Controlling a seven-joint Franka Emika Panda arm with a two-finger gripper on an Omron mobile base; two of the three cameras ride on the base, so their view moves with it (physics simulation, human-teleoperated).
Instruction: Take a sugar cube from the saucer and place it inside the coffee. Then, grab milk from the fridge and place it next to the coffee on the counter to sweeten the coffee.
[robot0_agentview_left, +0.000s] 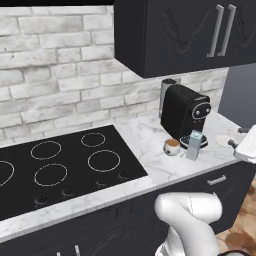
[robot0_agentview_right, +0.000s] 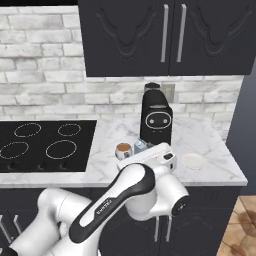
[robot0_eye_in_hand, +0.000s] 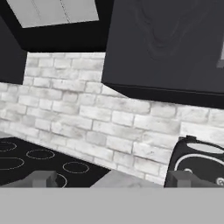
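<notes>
One milk (robot0_agentview_left: 195, 144) just beside the coffee (robot0_agentview_left: 172, 146) on the counter (robot0_agentview_left: 150, 135).

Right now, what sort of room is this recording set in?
A kitchen, rendered in simulation. A black glass hob with ring marks sits in a white marble counter, a black coffee machine stands against the brick wall, and dark cabinets hang above.

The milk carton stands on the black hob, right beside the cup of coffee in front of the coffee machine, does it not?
Not quite: the milk carton stands on the white marble counter, not on the hob. The left base view shows it right beside the cup of coffee, in front of the coffee machine.
</notes>
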